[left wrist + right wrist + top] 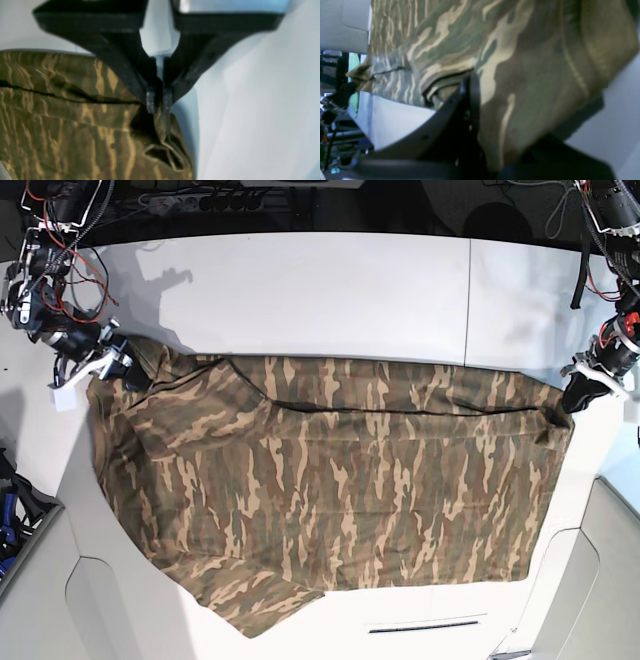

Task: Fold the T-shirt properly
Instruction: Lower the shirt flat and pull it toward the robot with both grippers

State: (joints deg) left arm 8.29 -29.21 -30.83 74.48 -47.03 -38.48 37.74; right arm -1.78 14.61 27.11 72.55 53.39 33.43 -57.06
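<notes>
The camouflage T-shirt (330,490) lies spread across the white table (330,290), with a folded band along its far edge. My left gripper (562,405) is at the shirt's right end, shut on a bunched corner of the cloth. In the left wrist view the left gripper (159,103) pinches the T-shirt (62,120) well above the table. My right gripper (128,370) is at the shirt's far-left corner, shut on the fabric. In the right wrist view the T-shirt (520,62) drapes over the right gripper (471,110) and hides one finger.
The table's left edge runs close to the right gripper, and the shirt stays inside it (90,450). Cables and arm bases stand at the back corners (60,220). A seam in the table (469,300) runs front to back at the right.
</notes>
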